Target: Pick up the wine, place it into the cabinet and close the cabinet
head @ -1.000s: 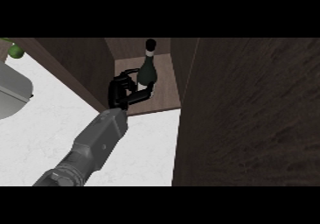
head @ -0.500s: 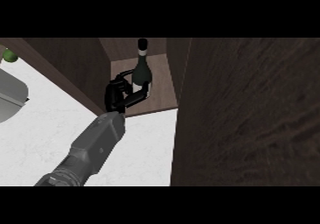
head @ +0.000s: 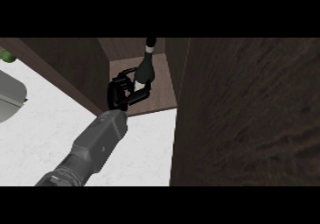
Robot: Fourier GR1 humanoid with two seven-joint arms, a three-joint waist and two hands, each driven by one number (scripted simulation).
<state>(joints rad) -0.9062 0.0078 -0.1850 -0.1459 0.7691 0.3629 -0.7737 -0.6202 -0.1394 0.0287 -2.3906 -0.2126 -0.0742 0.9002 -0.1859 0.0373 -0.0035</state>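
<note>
The wine bottle (head: 146, 70) is dark green with a pale neck band and a black top. It stands nearly upright inside the open cabinet, on its brown shelf (head: 161, 94). My left hand (head: 121, 94) reaches into the cabinet opening from the lower left. Its fingers are curled round the bottle's lower body and hide the base, so I cannot tell whether the bottle rests on the shelf. The cabinet door (head: 253, 113) is swung open and fills the right side of the view. My right hand does not show.
The cabinet's dark side wall (head: 66, 65) runs along the left of the opening. A white counter (head: 40, 131) lies below it. At the far left edge are a grey rounded object (head: 8, 98) and something small and green (head: 6, 55).
The hand and bottle have stayed almost in place inside the cabinet. The bottle's top has shifted only slightly.
</note>
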